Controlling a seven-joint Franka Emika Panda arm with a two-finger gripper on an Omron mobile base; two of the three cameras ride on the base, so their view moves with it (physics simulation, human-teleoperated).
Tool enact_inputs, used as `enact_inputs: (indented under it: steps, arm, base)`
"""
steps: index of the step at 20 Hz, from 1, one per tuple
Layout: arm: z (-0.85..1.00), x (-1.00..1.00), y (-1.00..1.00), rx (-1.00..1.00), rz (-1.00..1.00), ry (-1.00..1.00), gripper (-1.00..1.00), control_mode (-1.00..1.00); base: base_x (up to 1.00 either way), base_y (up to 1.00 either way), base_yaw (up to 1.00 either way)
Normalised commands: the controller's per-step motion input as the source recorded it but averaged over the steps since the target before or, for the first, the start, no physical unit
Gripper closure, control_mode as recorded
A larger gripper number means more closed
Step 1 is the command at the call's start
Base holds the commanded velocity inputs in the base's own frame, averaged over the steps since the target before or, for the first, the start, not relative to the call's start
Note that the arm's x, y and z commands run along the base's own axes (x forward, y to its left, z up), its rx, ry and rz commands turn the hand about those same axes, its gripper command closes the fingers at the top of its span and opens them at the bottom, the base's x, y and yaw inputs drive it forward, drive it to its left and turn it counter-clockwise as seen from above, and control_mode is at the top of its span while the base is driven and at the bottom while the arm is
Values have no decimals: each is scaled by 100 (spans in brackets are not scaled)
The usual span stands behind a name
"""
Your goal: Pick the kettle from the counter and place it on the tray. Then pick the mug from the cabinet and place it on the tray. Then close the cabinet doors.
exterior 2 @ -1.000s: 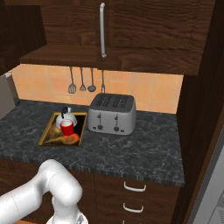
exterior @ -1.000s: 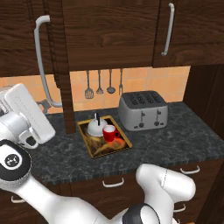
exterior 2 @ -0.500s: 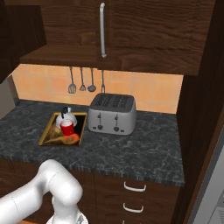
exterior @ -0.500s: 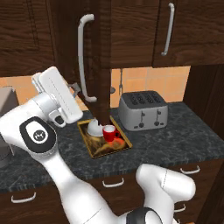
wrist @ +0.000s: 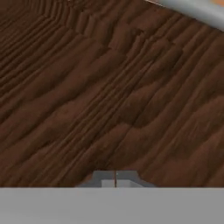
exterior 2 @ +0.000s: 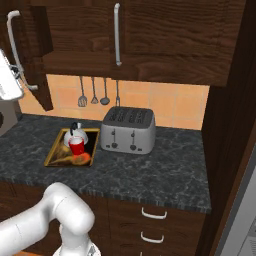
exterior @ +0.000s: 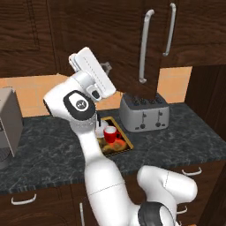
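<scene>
The golden-rimmed tray lies on the dark marbled counter. The red mug stands on it, with the small silver kettle just behind; in the left base view the arm hides most of the kettle. My gripper is raised and shut, its tips pressed against the face of the left cabinet door. That door hangs about half open, its bar handle facing out. The right door is flush.
A boxy silver toaster stands right of the tray. Utensils hang on the orange backsplash. A grey appliance sits at the counter's left end. Drawers with curved handles lie below, and a tall dark panel on the right.
The arm has swept right, pushing the left cabinet door from wide open to about half open; its handle has moved right toward the other door's handle. Tray, mug and kettle stayed put.
</scene>
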Motion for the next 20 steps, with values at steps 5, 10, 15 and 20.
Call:
enact_inputs:
  steps: [5,10,15,20]
  arm:
    - [53,100,-58,16,12,-9,100,-100]
    - [15,100,-29,14,29,-1,100,-100]
    - [13,99,-53,16,39,-4,100,-100]
    - [-17,100,-72,3,45,-12,100,-100]
  base:
    - [0,0,0]
    - [0,0,0]
    - [0,0,0]
    - [0,0,0]
